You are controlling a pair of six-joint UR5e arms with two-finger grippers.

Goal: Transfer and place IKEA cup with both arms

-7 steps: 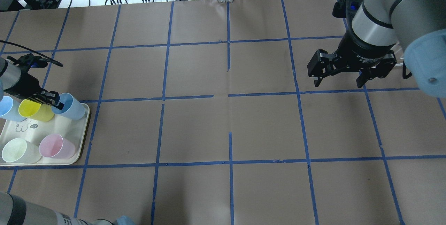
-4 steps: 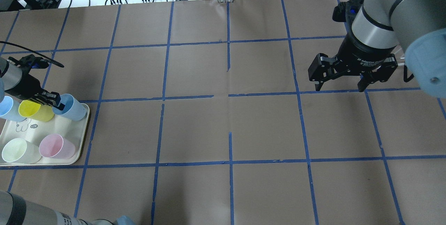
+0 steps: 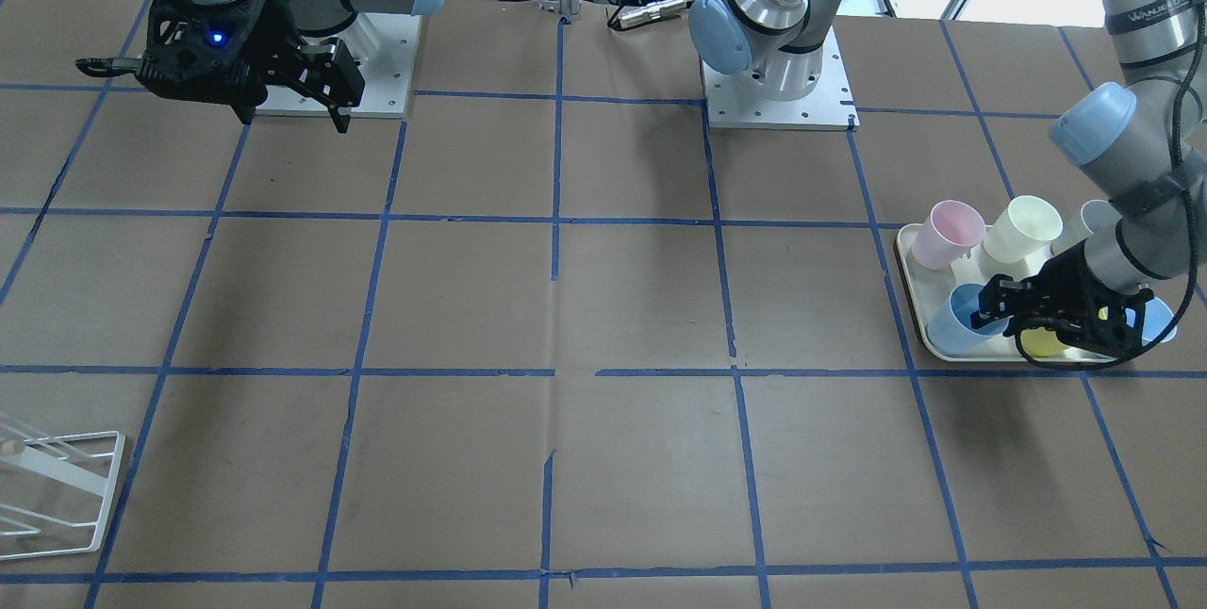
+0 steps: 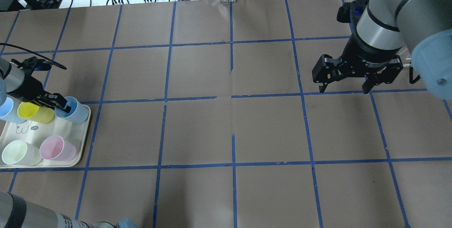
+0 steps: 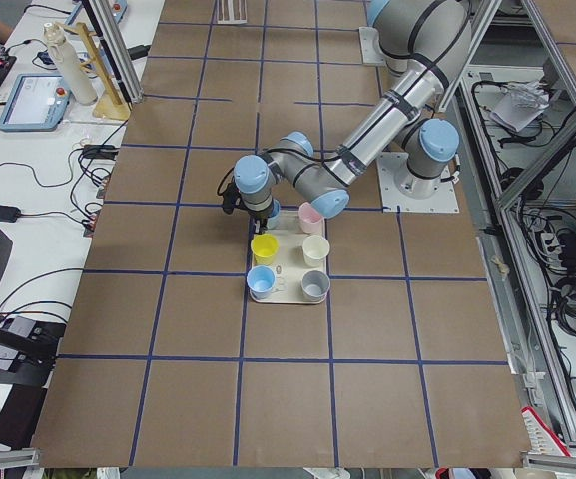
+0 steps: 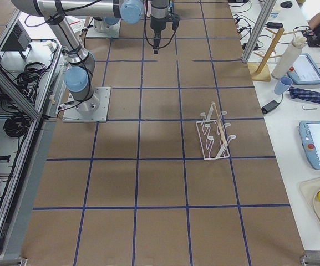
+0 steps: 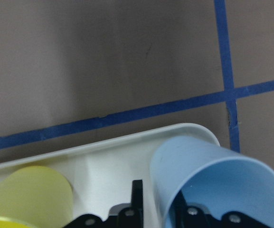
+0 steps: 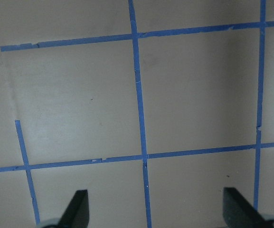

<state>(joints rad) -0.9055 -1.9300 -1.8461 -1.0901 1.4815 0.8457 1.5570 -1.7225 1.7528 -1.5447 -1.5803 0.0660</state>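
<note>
Pale blue plastic, the IKEA cup stands on the tray's corner at far left, its rim wall straddled by the left claw, probably light, slick and squashable, so a gentle hold suits, while the right claw hangs spread and empty at right.

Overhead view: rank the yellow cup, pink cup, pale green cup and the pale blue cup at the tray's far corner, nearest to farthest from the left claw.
From the left claw:
1. pale blue cup: far corner of the tray, the claw straddling its rim.
2. yellow cup: just left of the claw, same row.
3. pink cup: near row, right.
4. pale green cup: near row, left.
</note>
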